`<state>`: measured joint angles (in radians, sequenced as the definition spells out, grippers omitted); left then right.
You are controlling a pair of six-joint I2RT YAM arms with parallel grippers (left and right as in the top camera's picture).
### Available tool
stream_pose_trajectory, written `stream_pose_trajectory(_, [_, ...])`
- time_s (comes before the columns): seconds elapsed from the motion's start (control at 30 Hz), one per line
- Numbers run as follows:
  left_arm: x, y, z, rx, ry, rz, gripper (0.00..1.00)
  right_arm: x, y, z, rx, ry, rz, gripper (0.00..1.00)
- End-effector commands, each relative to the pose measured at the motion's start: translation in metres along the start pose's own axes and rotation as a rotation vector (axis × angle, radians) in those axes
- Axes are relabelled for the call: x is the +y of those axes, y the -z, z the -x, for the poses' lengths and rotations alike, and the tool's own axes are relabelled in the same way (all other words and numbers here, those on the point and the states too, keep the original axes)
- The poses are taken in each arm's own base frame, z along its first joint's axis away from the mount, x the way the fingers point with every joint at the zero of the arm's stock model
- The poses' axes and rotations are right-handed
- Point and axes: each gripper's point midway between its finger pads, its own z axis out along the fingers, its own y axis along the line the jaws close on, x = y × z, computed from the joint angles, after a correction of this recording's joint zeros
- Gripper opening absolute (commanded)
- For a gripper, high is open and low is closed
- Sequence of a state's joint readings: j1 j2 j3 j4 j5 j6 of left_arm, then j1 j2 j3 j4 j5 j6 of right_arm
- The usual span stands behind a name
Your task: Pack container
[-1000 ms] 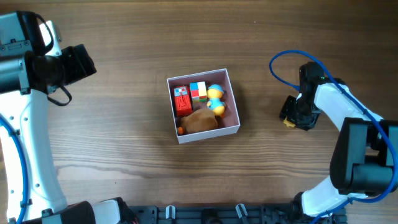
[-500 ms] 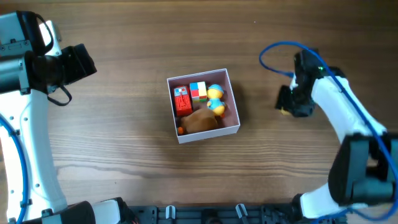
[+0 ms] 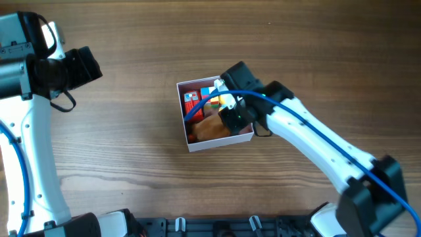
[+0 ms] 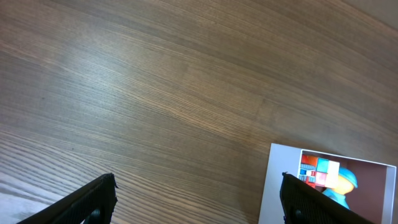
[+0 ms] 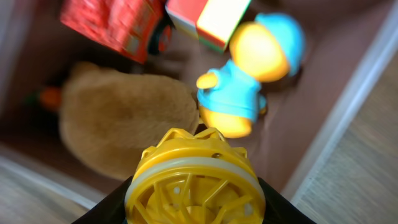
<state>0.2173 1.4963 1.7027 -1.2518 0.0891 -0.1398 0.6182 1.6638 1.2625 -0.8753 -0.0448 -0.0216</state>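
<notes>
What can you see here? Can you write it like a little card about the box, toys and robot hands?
box: square white-walled container with pink inside, on wooden table
inside: brown fuzzy toy, blue-and-yellow figure, red toy, coloured cube
right gripper: above box, shut on yellow wheel-shaped toy
left gripper: open, over bare wood, holding nothing

White shells are seen on the left arm [image 3: 29, 151] and the right arm [image 3: 322, 146], with black joints set between. A blue cable [image 3: 316, 129] is strung over the right tool [image 3: 225, 109]. Dark, blunt fingers [image 4: 90, 199] are shown flanking the left tool [image 4: 199, 199].
</notes>
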Motion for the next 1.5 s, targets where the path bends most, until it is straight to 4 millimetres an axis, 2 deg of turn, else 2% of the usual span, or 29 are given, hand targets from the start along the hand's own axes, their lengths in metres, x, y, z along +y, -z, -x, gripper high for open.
stream_pose_trajectory(0.0, [-0.001,-0.004,-0.001,0.015,-0.001,-0.012,0.86,-0.002,-0.027,-0.014,0.086,-0.006,0.002,0.08])
stream_pose_trajectory(0.1, [-0.001,-0.004,-0.001,0.015,-0.001,-0.012,0.86,-0.003,-0.033,-0.016,0.104,-0.009,0.002,0.14])
stream_pose_trajectory(0.2, [-0.001,-0.004,-0.001,0.015,-0.001,-0.012,0.85,-0.005,-0.033,-0.015,0.099,-0.011,-0.002,0.41])
stream_pose_trajectory(0.23, [-0.001,-0.004,-0.001,0.015,-0.001,-0.012,0.85,-0.006,-0.033,-0.015,0.099,-0.013,-0.009,0.44])
stream_pose_trajectory(0.4, [-0.001,-0.004,-0.001,0.014,-0.002,-0.012,0.86,-0.010,-0.024,-0.009,0.079,-0.011,-0.030,0.53])
stream_pose_trajectory(0.5, [-0.001,-0.004,-0.001,0.015,-0.001,-0.012,0.86,-0.009,-0.014,0.000,0.046,-0.010,-0.030,0.67])
stream_pose_trajectory(0.6, [-0.001,-0.004,-0.001,0.015,-0.001,-0.012,0.86,-0.009,0.001,0.008,0.024,-0.006,-0.032,0.68])
stream_pose_trajectory(0.67, [-0.001,-0.004,-0.001,0.015,-0.001,-0.012,0.86,-0.009,0.013,0.014,0.003,-0.006,-0.032,0.67])
stream_pose_trajectory(0.73, [-0.001,-0.004,-0.001,0.015,-0.001,-0.012,0.86,-0.016,0.039,0.030,-0.073,-0.047,-0.079,0.66])
stream_pose_trajectory(0.8, [-0.001,-0.004,-0.001,0.015,-0.001,-0.011,0.86,-0.038,0.069,0.042,-0.161,-0.167,-0.172,0.66])
stream_pose_trajectory(0.83, [-0.001,-0.004,-0.001,0.015,-0.001,-0.012,0.86,-0.058,0.089,0.044,-0.217,-0.289,-0.218,0.65])
stream_pose_trajectory(0.87, [-0.001,-0.004,-0.001,0.014,-0.002,-0.012,0.86,-0.068,0.096,0.042,-0.232,-0.340,-0.224,0.62])
stream_pose_trajectory(0.93, [-0.001,-0.004,-0.001,0.015,-0.001,-0.012,0.86,-0.096,0.102,0.025,-0.208,-0.472,-0.251,0.48])
stream_pose_trajectory(0.97, [-0.001,-0.004,-0.001,0.015,-0.001,-0.012,0.86,-0.105,0.100,0.018,-0.186,-0.512,-0.261,0.37])
stream_pose_trajectory(1.03, [-0.001,-0.004,-0.001,0.015,-0.001,-0.012,0.86,-0.122,0.084,-0.008,-0.094,-0.593,-0.222,0.07])
stream_pose_trajectory(1.17, [-0.001,-0.004,-0.001,0.015,-0.001,-0.012,0.86,-0.112,0.046,-0.037,0.002,-0.619,-0.135,0.06])
stream_pose_trajectory(1.27, [-0.001,-0.004,-0.001,0.014,-0.001,-0.012,0.86,-0.086,0.015,-0.052,0.050,-0.559,0.002,0.06])
stream_pose_trajectory(1.47, [-0.001,-0.004,-0.001,0.014,-0.001,-0.012,0.86,-0.056,0.004,-0.058,0.064,-0.439,0.160,0.08])
